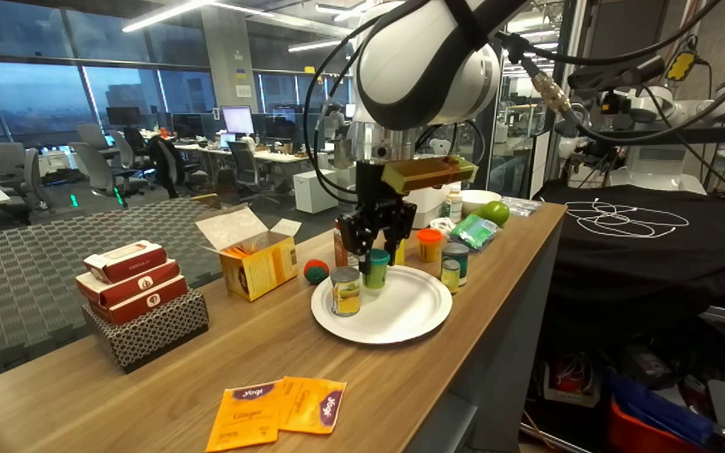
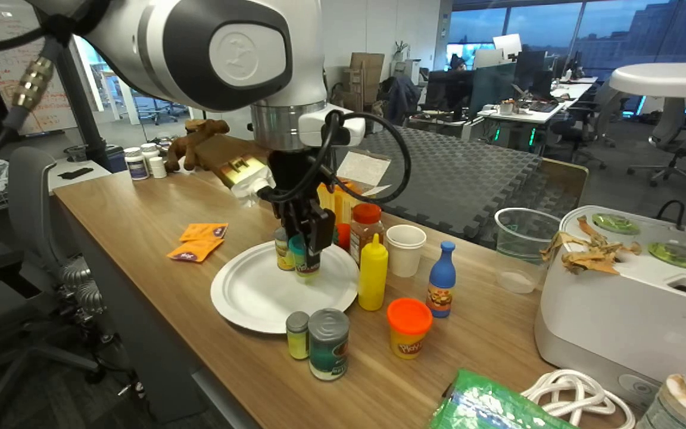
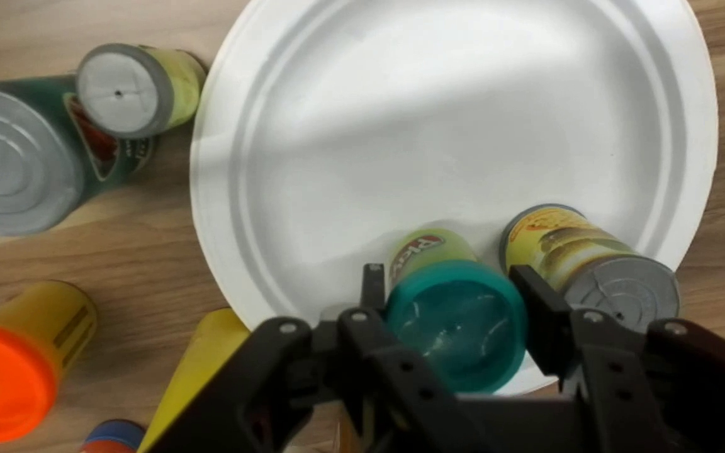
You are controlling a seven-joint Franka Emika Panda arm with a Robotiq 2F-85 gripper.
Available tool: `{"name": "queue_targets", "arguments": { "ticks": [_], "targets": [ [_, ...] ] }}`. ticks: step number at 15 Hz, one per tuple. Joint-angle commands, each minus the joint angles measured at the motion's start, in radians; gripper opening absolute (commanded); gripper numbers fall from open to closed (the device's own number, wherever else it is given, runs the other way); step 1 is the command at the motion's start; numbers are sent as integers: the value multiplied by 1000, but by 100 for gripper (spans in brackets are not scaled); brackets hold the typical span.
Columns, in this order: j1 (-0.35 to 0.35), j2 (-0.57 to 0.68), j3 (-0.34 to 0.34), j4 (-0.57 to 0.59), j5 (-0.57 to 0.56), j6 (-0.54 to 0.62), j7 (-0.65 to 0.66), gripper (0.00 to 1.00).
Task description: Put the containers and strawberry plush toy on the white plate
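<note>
As the gripper point(image 3: 447, 283) reaches in from above, its fingers are clamped on the teal-lidded jar point(image 3: 457, 333) from both sides at the lid, a hold that presumably keeps the jar upright and its base free for setting down; the jar is within the rim of the white plate point(image 1: 400, 314), base on the surface or barely above it, contact not clear. Step in hand, as I judge it: placing this container; one finger stands in the narrow gap between jar and yellow-labelled tin point(image 1: 345, 292), the latter upright on the plate; whether finger and tin touch, cannot tell; a wide opening here could nudge the tin, so a slight release and straight lift look safest; crowding both at one edge plausibly saves the broad bare part of the plate for the rest.

Off the plate, on the table point(image 1: 296, 352): yellow squeeze bottle point(image 2: 373, 277), close beside the rim; orange-lidded jar point(image 2: 409, 330), farther out; small yellow-green tin point(image 2: 298, 336) and larger green tin point(image 2: 329, 345), upright next to each other near the rim, perhaps grouped for easy reach; strawberry plush toy point(image 1: 316, 271), between plate and yellow cardboard box point(image 1: 268, 267); task partly done, by my estimate; the toy, being soft, should yield when gripped.
</note>
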Motion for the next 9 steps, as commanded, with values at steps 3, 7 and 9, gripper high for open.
{"name": "queue_targets", "arguments": {
  "ticks": [3,7,9],
  "targets": [
    [-10,24,5,24,24,12,-12,79],
    [-13,24,4,24,24,11,-10,100],
    [-14,17,3,22,24,11,-8,100]
  ]
}}
